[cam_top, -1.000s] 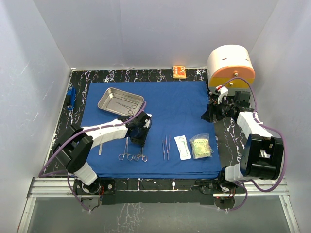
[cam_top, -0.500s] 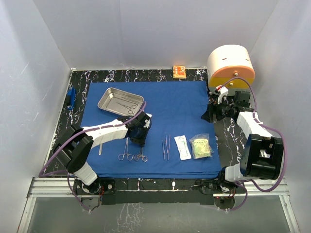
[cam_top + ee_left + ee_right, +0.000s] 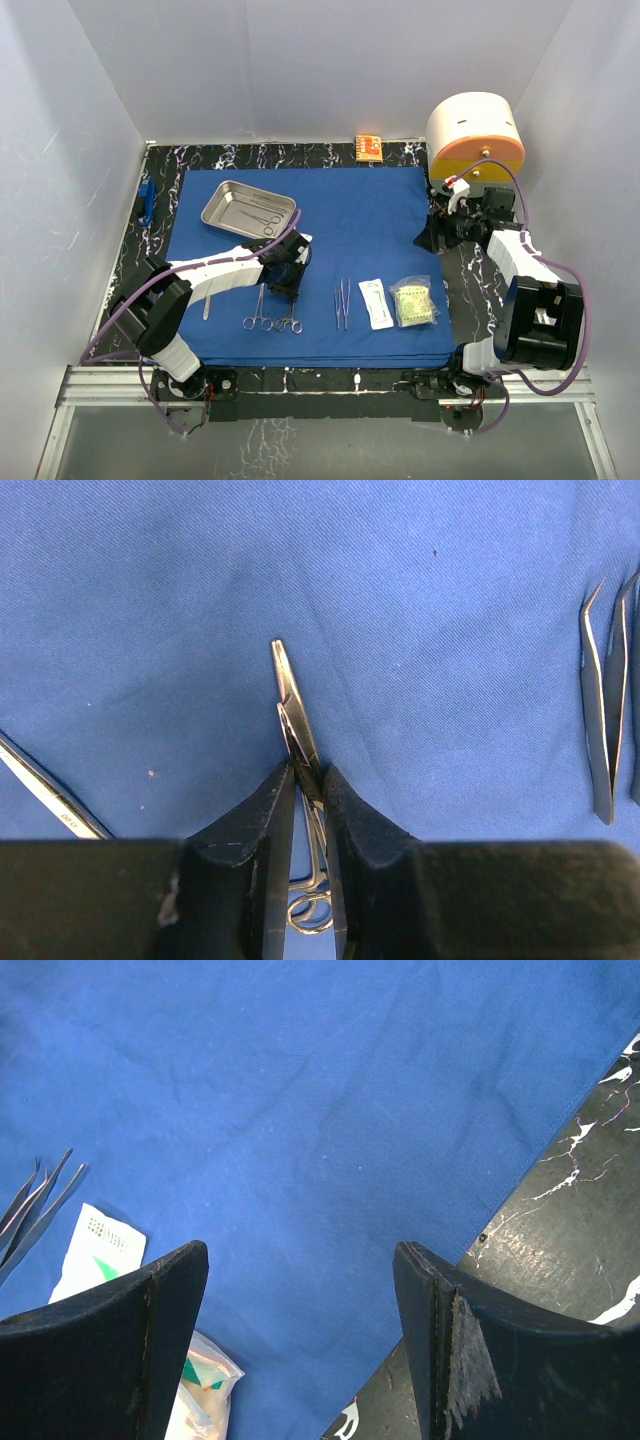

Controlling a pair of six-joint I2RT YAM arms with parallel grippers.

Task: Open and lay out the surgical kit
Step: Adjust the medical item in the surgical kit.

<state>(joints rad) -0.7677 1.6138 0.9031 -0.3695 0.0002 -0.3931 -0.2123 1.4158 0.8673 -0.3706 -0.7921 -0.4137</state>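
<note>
The left gripper (image 3: 305, 777) squeezes the forceps (image 3: 290, 695) on the blue cloth (image 3: 420, 600), fingers (image 3: 255, 825) almost together. The right gripper (image 3: 300, 1252) gapes wide, holding nothing.

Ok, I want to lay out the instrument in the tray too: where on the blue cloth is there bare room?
Widest bare patch: the blue cloth between the tray and the right gripper, beyond the row. The near row is crowded: two forceps, one in the left gripper, then tweezers, white packet, yellow packet.
</note>
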